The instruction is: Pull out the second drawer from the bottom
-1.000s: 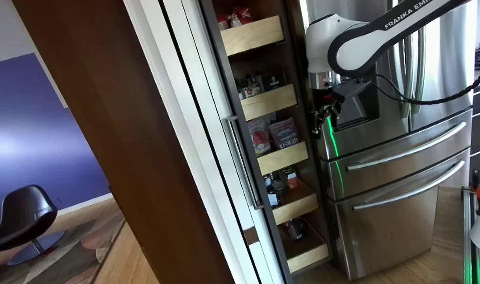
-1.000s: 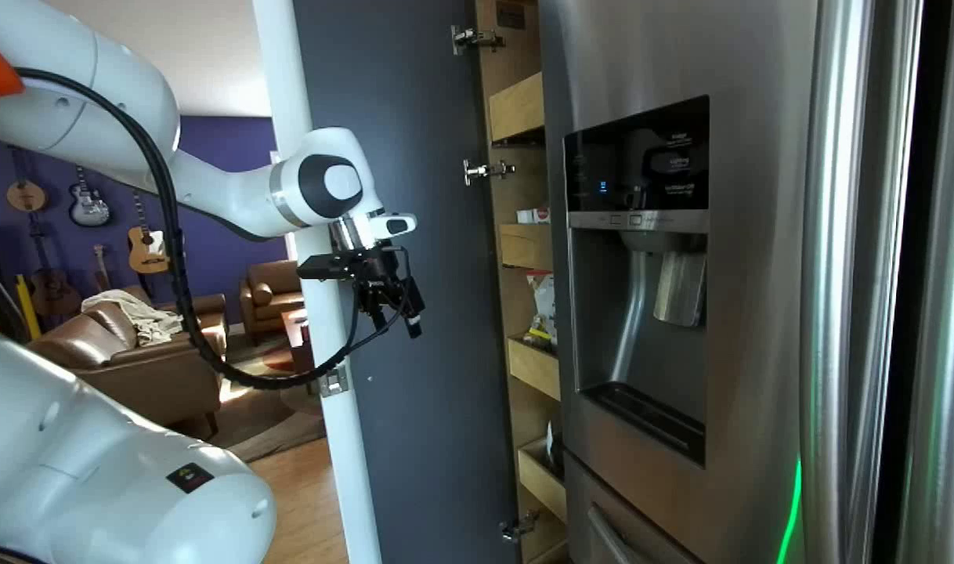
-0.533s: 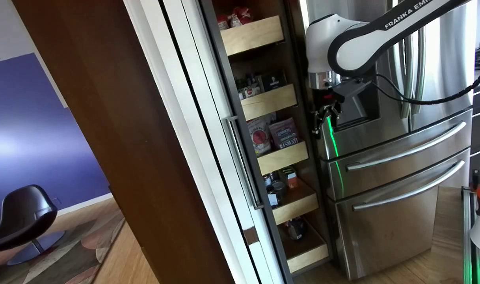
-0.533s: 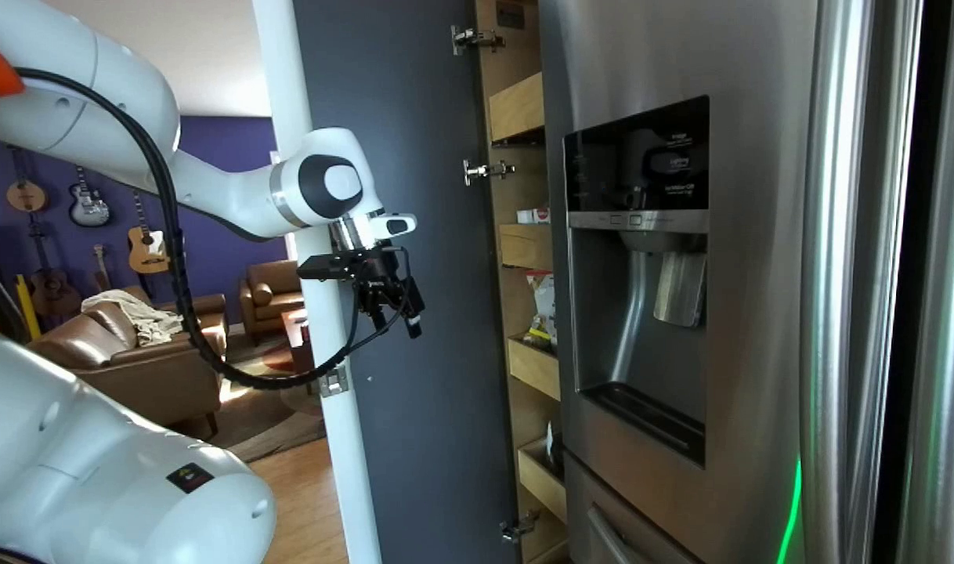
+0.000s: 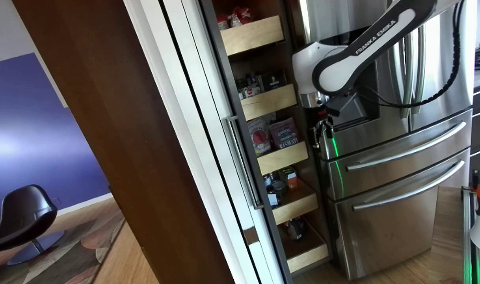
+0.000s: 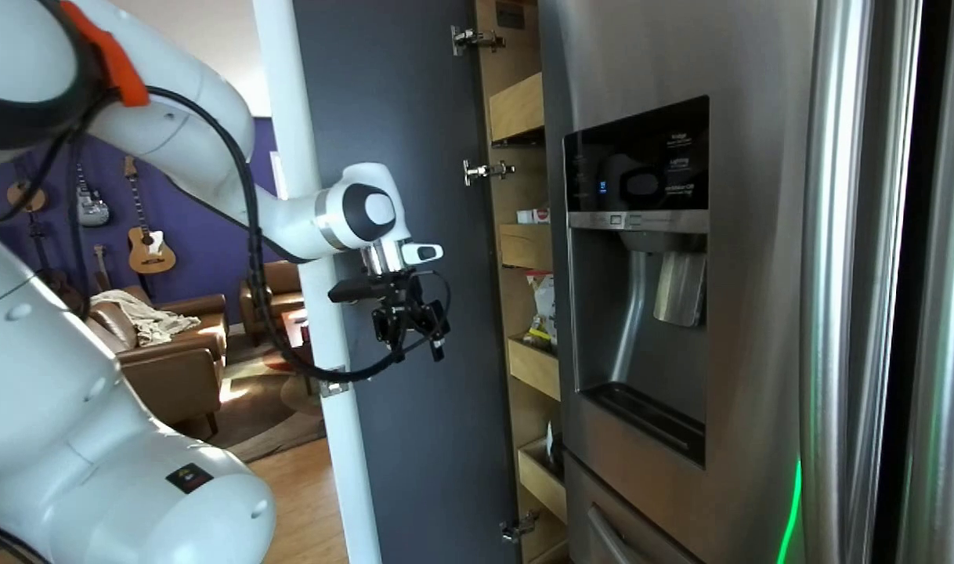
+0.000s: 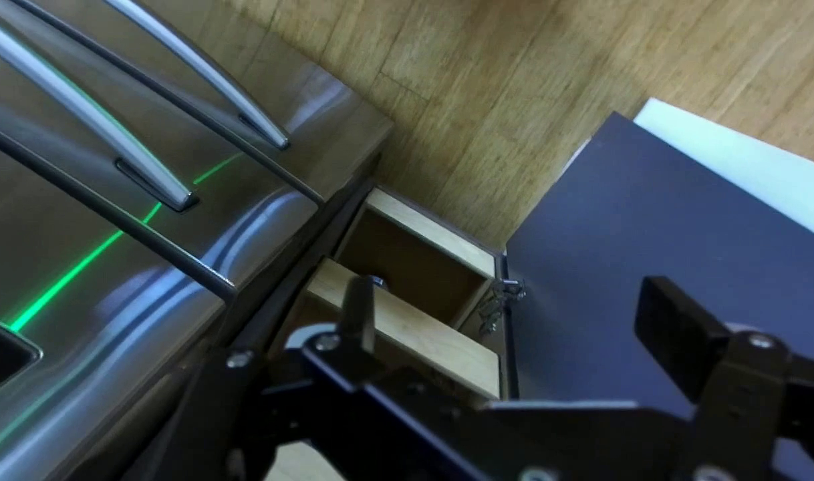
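Note:
The second drawer from the bottom has a pale wooden front. It shows in both exterior views, as the drawer (image 5: 296, 209) and the drawer (image 6: 541, 479), and in the wrist view as the drawer (image 7: 440, 339). It sits inside the tall cabinet with cans and boxes in it. The bottom drawer (image 5: 307, 258) is below it; it also shows in the wrist view (image 7: 434, 230). My gripper (image 5: 323, 139) is open and empty, above and apart from the drawer. It also shows in an exterior view (image 6: 419, 350) and in the wrist view (image 7: 514, 314), its fingers wide apart.
The open cabinet door (image 6: 414, 313) stands on one side of the drawers, with hinges (image 7: 507, 290). The steel fridge (image 5: 386, 232) stands on the other side, with protruding handles (image 5: 409, 189). Higher drawers (image 5: 282, 157) hold bags and boxes.
Over the last half second my arm has moved lower and closer to the cabinet. The gripper stays apart from the drawers. The drawers and door have not moved.

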Robot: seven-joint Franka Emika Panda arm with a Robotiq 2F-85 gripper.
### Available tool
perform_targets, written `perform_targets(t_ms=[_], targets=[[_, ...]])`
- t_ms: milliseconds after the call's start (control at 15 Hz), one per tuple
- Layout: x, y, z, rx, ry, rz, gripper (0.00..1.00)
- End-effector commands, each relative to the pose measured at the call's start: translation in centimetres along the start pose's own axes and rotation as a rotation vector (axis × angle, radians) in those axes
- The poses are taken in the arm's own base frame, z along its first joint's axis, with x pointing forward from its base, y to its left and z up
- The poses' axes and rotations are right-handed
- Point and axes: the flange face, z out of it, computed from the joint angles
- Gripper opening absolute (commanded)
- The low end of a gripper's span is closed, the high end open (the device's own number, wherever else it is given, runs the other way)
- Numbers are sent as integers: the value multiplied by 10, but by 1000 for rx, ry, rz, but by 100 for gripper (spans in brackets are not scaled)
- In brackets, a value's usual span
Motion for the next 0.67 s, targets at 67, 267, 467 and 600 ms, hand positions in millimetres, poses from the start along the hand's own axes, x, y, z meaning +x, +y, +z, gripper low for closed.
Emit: perform_targets(t_ms=[67,267,467,600], targets=[[53,-10,79,-89,-40,-127,100],[77,-28,124,-95,-2,-230,100],[97,-36,169,-67,6,-326,100],[109,-40,200,-43,23,-406,100]])
